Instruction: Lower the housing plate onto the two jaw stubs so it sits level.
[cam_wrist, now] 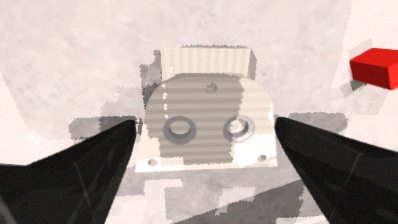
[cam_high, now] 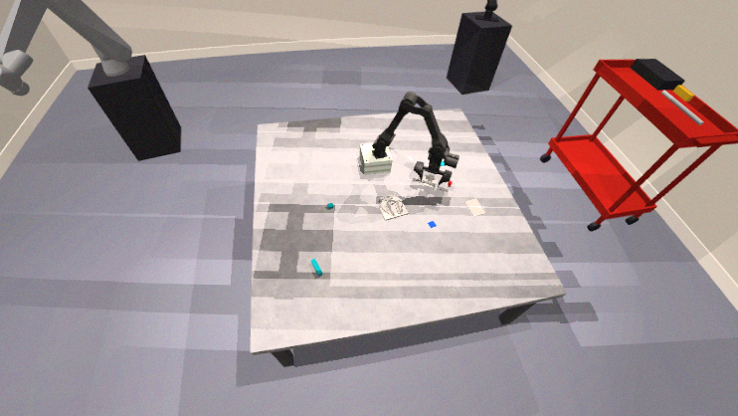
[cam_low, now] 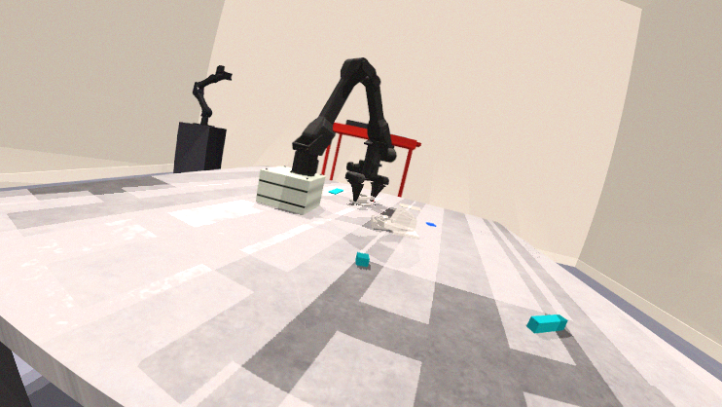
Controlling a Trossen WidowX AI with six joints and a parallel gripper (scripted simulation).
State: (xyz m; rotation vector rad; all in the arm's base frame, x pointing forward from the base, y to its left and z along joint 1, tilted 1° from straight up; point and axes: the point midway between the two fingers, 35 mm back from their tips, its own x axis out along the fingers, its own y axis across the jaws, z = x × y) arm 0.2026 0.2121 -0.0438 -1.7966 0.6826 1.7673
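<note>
The pale housing plate has a rounded far edge, two large ringed holes and small corner holes. It lies low over the table, away from the base. My gripper is open, with one black finger at each side of the plate and nothing gripped. Small gaps show beside the plate in the wrist view. The pale base stands nearer the table's middle, with pale curved parts on it. The jaws, pins and stubs are too small to tell apart.
A red block lies close beside the gripper. A blue tile and a cream tile lie farther out. A teal cube and a teal bar lie beyond the base.
</note>
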